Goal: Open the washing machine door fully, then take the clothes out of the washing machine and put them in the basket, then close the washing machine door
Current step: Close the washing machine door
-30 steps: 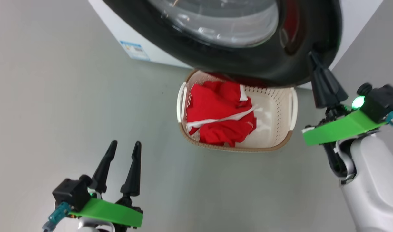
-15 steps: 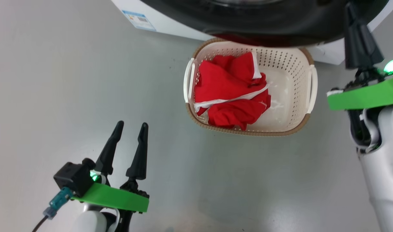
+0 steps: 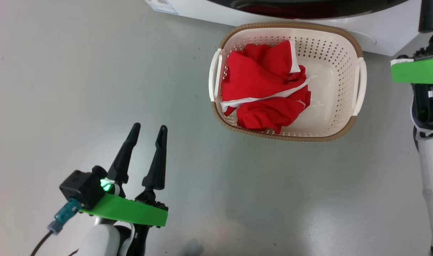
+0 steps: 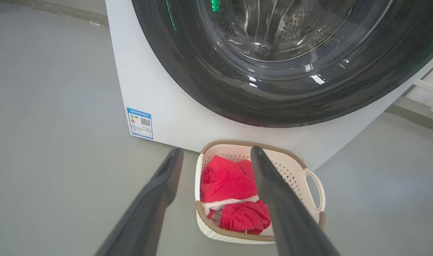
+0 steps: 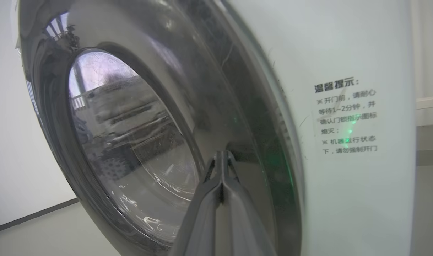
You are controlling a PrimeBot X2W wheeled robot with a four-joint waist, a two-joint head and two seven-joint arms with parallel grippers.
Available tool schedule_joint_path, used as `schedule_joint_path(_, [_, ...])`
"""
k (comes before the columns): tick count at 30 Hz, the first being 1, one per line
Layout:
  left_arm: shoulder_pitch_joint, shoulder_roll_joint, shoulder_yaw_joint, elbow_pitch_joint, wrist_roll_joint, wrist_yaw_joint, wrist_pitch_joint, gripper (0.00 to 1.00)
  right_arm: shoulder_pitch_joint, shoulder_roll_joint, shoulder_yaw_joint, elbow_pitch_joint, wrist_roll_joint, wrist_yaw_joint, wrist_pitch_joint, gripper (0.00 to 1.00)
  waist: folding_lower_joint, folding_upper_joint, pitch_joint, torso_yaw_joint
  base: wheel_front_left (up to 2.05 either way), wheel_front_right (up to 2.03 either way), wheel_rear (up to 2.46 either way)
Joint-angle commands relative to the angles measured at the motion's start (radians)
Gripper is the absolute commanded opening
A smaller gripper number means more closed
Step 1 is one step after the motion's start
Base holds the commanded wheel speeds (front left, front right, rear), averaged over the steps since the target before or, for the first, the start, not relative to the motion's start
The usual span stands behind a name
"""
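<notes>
Since a second ago, the large round washing machine door (image 4: 237, 99), with its glossy black ring and clear glass bowl, has been swung off the small cream-white perforated plastic basket (image 3: 344, 71), whose far rim it overhung then; the head camera has been moved as well. That brown woven-look rim is now seen whole. The door is laid close against the front of the big white washing machine (image 4: 159, 106), right behind the basket; whether it is latched cannot be told.

The soft bright red clothes (image 3: 259, 81) with white trim are heaped in the basket's left half, and its right half is left bare. The basket is stood on the grey floor (image 3: 95, 71).

The left pincer (image 3: 149, 126) is held empty, its two dark fingers spread apart, over the floor well to the basket's left and nearer the robot. The right pincer (image 5: 221, 153) is closed on nothing, fingers pressed together, with its tip set on the door's black ring beside the glass, above and right of the basket.

A small blue label (image 4: 140, 123) is stuck low on the machine, left of the basket.
</notes>
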State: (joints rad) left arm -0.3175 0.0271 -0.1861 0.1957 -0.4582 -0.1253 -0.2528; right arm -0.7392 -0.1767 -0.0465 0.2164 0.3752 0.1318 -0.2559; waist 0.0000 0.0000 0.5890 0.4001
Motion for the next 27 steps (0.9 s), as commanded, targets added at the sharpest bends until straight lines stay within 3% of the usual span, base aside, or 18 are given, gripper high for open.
schedule_joint_path(1, [-0.002, 0.023, 0.031, -0.024, -0.005, -0.005, -0.009, 1.00, -0.020, 0.014, 0.007, -0.028, 0.000, -0.001, -0.006, 0.00, 0.0000, 0.0000, 0.002, 0.002, 0.00, 0.00, 0.00])
schedule_joint_path(14, [-0.012, 0.023, 0.029, -0.020, -0.002, -0.005, -0.009, 1.00, -0.056, 0.013, -0.011, -0.022, 0.017, -0.001, -0.006, 0.00, 0.0000, 0.0000, -0.001, 0.003, 0.00, 0.00, 0.00])
schedule_joint_path(22, [-0.002, 0.023, 0.031, -0.006, 0.006, -0.005, -0.009, 1.00, -0.010, 0.026, 0.030, -0.007, 0.021, -0.001, -0.006, 0.00, 0.0000, 0.0000, -0.036, -0.009, 0.00, 0.00, 0.00])
schedule_joint_path(27, [0.014, 0.023, 0.046, 0.002, 0.020, -0.005, -0.009, 1.00, 0.059, 0.033, 0.074, 0.010, 0.025, -0.001, -0.006, 0.17, 0.0000, 0.0000, -0.077, -0.030, 0.00, 0.00, 0.00])
